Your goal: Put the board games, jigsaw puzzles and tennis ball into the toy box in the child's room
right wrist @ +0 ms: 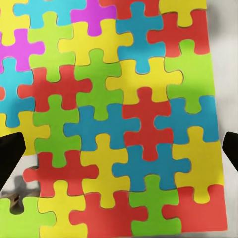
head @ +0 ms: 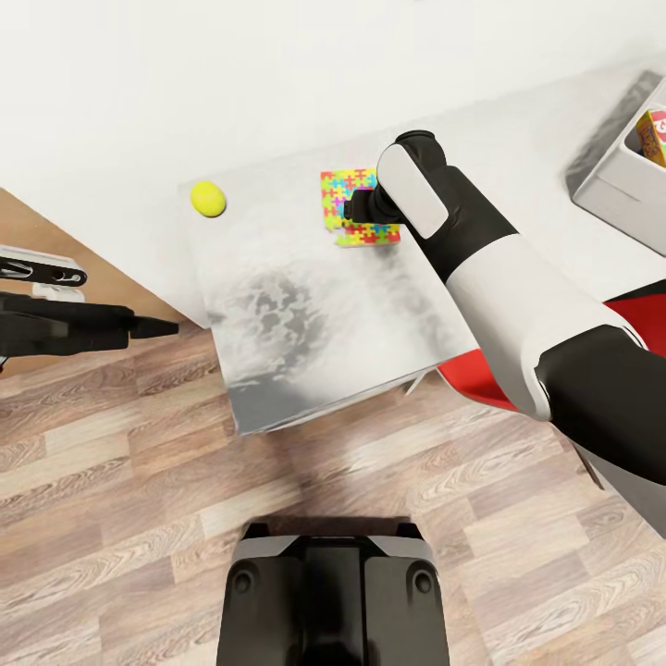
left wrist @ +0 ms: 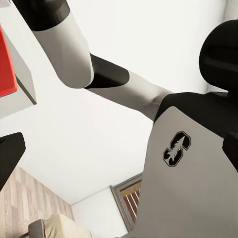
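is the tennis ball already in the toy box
No, the tennis ball lies on the table, far from the toy box.

Your right arm (head: 499, 277) wears white shells broken by black joints, rounded at each end. Your base (head: 333, 592) is grey with a black centre panel and two round screws. A black crest (left wrist: 177, 148) marks your pale grey trunk.

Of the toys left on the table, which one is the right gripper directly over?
The jigsaw puzzle, the flat multicoloured rectangle: the right gripper hangs over it with jaws open. The tennis ball, round and yellow, lies apart near the table's other corner.
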Tool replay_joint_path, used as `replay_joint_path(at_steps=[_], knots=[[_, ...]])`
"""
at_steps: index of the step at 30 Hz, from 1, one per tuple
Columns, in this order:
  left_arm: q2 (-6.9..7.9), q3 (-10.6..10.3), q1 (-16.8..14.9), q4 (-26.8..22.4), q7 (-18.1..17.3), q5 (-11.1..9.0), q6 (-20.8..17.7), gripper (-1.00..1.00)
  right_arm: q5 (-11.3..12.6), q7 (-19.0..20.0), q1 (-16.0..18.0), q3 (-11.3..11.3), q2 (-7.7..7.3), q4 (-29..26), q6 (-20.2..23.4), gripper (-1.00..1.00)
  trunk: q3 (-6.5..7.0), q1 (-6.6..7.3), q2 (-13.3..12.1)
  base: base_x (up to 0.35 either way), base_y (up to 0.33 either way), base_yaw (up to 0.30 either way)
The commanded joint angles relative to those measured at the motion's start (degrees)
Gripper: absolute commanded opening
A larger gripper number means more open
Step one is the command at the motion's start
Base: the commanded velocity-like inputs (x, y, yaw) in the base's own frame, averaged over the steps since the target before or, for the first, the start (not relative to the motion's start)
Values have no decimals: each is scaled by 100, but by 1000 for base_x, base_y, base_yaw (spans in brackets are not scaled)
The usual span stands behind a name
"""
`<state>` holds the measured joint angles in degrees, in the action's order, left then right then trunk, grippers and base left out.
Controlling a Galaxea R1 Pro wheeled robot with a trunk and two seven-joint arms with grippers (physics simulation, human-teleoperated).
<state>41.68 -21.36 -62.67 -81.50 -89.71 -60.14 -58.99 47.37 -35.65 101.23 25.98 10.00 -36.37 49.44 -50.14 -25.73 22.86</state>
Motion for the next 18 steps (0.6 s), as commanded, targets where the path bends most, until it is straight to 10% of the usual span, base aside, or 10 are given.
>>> replay_joint_path(at_steps=[1, 18], knots=[[7, -19, -9, 11, -29, -7, -62, 100, 203, -48, 2, 21, 0, 119, -16, 100, -8, -5, 6, -7, 3, 0], [-9, -17, -9, 21, -29, -7, -60, 100, 202, -48, 2, 21, 0, 148, -5, 100, -8, -5, 6, -1, 0, 0]])
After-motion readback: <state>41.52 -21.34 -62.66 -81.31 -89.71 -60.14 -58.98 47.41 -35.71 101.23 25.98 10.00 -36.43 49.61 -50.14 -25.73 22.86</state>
